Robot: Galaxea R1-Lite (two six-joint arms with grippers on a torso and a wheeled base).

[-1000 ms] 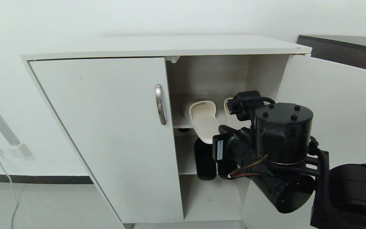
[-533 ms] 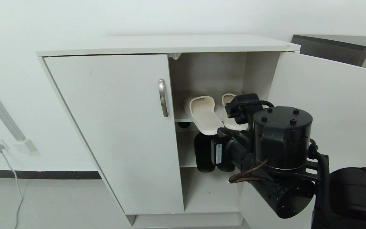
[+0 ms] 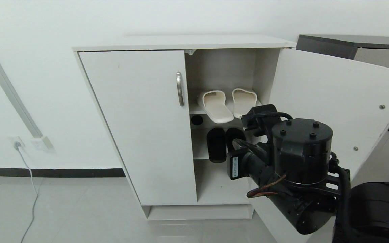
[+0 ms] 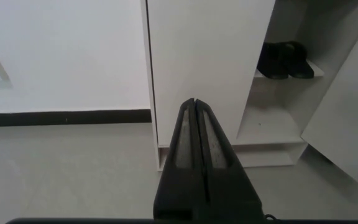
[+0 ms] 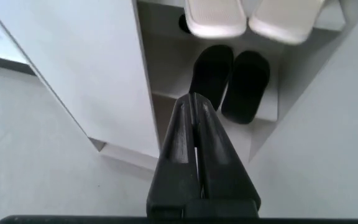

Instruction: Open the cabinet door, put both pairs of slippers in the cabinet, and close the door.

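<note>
Head view shows both pairs inside the cabinet [image 3: 181, 42]: the white pair [image 3: 216, 106] is on the upper shelf and the black pair [image 3: 216, 145] on the shelf below. The right door [image 3: 329, 101] stands wide open and the left door [image 3: 140, 118] is shut. By my reading only the closing is left, and that is where you can go wrong.

Your right arm [image 3: 299, 145] sits in front of the opening, between the open door and the shelves. Swing the door now and it meets the arm before the frame.

One white slipper's heel hangs out past its shelf edge, and the black heels look to do the same. If they cross the door line, the door will stop on them, spring back, or drag a slipper off its shelf.

You face the door's inner side, so you must get round to the outer side to push. A glancing push near the hinge may slip.

The right gripper [image 5: 195, 106] has its fingers pressed together and holds nothing, hanging before the black pair. The left gripper [image 4: 194, 112] is likewise closed and empty, out in front of the left door.
</note>
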